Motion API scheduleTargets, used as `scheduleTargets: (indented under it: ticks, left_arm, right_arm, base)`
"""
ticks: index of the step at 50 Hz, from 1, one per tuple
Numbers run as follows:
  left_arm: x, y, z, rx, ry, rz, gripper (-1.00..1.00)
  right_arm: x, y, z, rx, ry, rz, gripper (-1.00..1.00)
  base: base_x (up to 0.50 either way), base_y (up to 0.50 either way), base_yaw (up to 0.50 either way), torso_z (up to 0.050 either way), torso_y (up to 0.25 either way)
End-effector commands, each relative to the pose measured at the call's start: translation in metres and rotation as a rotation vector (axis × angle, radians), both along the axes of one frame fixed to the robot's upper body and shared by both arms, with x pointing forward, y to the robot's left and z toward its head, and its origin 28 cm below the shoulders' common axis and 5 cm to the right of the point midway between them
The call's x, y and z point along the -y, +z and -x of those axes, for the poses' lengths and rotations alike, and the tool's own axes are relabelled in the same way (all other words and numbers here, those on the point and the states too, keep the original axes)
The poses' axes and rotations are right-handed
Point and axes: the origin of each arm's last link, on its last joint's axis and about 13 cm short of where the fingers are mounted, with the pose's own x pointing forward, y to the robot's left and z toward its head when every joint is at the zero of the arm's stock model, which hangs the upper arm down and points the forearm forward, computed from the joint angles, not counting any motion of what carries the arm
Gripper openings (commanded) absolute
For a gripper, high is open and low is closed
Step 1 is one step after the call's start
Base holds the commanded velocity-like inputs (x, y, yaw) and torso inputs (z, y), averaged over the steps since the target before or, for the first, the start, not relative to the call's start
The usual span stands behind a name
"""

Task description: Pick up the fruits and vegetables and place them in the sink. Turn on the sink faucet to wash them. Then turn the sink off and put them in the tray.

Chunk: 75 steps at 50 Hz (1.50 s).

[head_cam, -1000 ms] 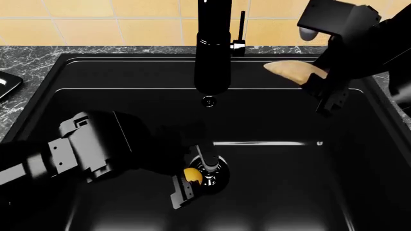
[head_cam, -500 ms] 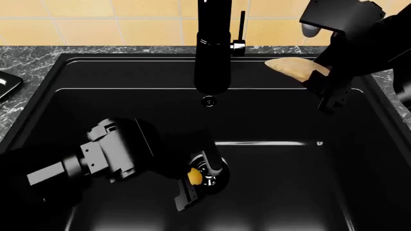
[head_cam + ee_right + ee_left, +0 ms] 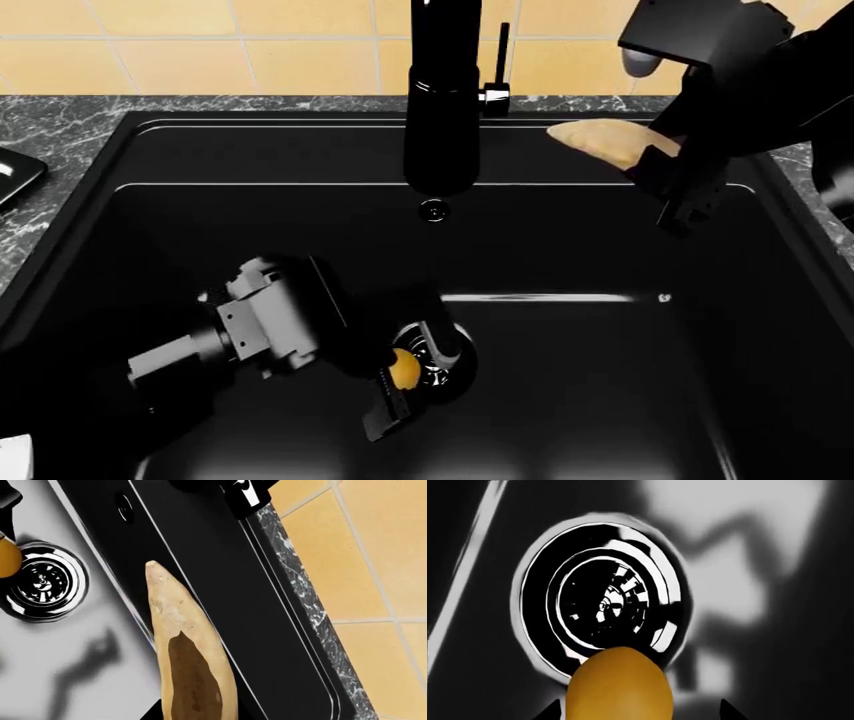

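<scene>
Sink faucet (image 3: 442, 100) spout stands mid-basin between arms. Left gripper (image 3: 400, 375) jaws are open around lemon (image 3: 399, 368) at sink (image 3: 267, 220) drain (image 3: 604, 607); arm swung further in. Right gripper (image 3: 667, 180) jaws clamp potato-like vegetable (image 3: 187, 660) at back right rim, barely shifted.

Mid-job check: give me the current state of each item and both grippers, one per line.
lemon: between the left gripper's open jaws, at the drain's edge.
tapered vegetable: held by the right gripper above the sink back edge.
faucet: no water visible.
</scene>
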Motion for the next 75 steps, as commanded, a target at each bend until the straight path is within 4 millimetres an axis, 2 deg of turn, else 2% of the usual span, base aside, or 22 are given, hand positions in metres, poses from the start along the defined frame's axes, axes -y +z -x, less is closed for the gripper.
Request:
scheduleTargets:
  ticks: [1, 17, 18, 31, 41, 58, 75]
  left_arm:
    - [0.0, -0.012, -0.008, -0.034, 0.035, -0.033, 1.0]
    - [0.003, -0.026, -0.01, -0.066, 0.037, -0.079, 1.0]
    - [0.003, -0.026, -0.01, -0.066, 0.034, -0.079, -1.0]
    - [0.0, -0.012, 0.002, -0.009, 0.003, -0.064, -1.0]
    - [-0.009, 0.009, 0.013, 0.052, 0.007, -0.026, -1.0]
    - [-0.033, 0.077, 0.047, 0.258, 0.005, 0.2, -1.0]
    - [-0.052, 0.137, 0.082, 0.45, 0.076, 0.284, -1.0]
  right_arm:
    - [0.001, 0.002, 0.001, 0.017, 0.0, 0.003, -1.0]
    - [0.002, -0.004, 0.0, 0.009, 0.0, -0.004, -1.0]
    - [0.002, -0.004, 0.0, 0.009, 0.0, -0.004, -1.0]
    - [0.003, -0.006, 0.001, 0.013, -0.003, -0.011, -1.0]
    - [0.003, -0.006, 0.001, 0.015, -0.005, -0.014, -1.0]
    - [0.004, 0.0, 0.003, 0.052, -0.032, -0.04, -1.0]
    - [0.005, 0.011, 0.006, 0.098, -0.048, -0.052, -1.0]
  base:
    - [0.0, 0.0, 0.0, 0.0, 0.0]
    - [0.0, 0.0, 0.0, 0.0, 0.0]
    - [0.0, 0.0, 0.0, 0.0, 0.0]
    - [0.0, 0.0, 0.0, 0.0, 0.0]
    - [0.0, 0.0, 0.0, 0.0, 0.001]
    - [0.0, 0.0, 0.0, 0.0, 0.001]
    - [0.0, 0.0, 0.0, 0.0, 0.001]
